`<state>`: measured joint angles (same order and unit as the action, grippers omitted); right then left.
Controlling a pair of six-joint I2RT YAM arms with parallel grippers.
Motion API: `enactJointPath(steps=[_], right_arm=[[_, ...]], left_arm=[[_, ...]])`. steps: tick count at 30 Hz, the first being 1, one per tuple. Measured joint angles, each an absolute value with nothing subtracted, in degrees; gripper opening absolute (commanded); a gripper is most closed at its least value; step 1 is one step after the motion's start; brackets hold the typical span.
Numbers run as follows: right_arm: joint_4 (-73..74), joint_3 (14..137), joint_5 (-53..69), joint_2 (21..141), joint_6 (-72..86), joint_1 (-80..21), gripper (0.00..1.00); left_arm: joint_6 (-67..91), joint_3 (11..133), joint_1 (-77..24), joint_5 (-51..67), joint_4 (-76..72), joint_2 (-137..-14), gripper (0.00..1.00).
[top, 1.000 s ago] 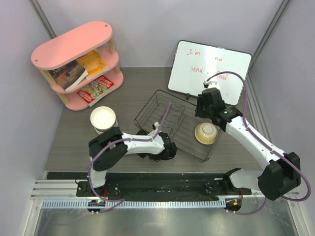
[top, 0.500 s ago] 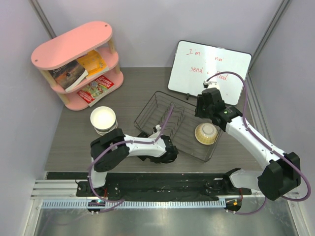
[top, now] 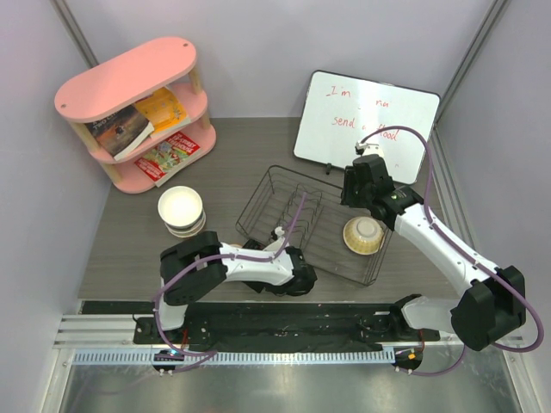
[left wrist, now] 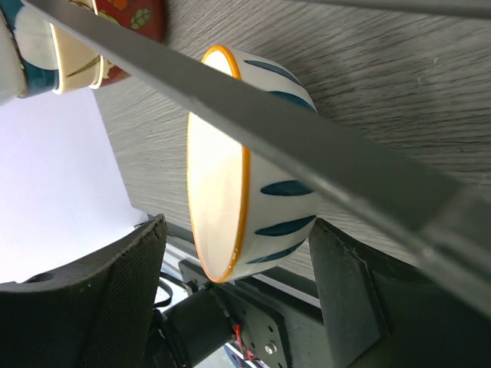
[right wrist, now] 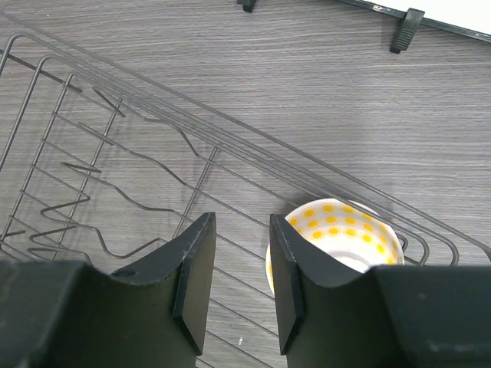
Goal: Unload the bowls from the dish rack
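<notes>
Rack sits mid-counter with a yellow-dotted bowl lying at its right end. Left tool stands wide on either side of a blue-striped bowl, which rests on the counter just outside the rack's near edge; a gap shows at the bowl's rim side. Right tool hovers above the rack, narrow, holding nothing. A stack of other bowls stands well apart, left of the rack.

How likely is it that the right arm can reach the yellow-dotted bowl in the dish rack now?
Probably yes: its fingers hover just beside the yellow-dotted bowl, which lies base-up in the dish rack with nothing over it. They are only narrowly parted, so may need to open wider.
</notes>
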<state>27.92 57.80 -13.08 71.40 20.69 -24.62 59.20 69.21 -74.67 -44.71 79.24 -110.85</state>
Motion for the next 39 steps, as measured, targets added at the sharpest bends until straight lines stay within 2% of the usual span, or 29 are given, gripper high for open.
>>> enactJointPath(steps=[23, 39], right_arm=[[27.9, 57.4, -12.9, 71.4, 20.7, -24.5, 0.40], [27.9, 56.4, -12.3, 72.3, 20.1, -24.5, 0.40]], left_arm=[[60.3, 63.4, -74.9, -42.1, 74.7, -106.0, 0.73], [60.9, 61.9, -67.5, -41.7, 75.6, -103.0, 0.75]])
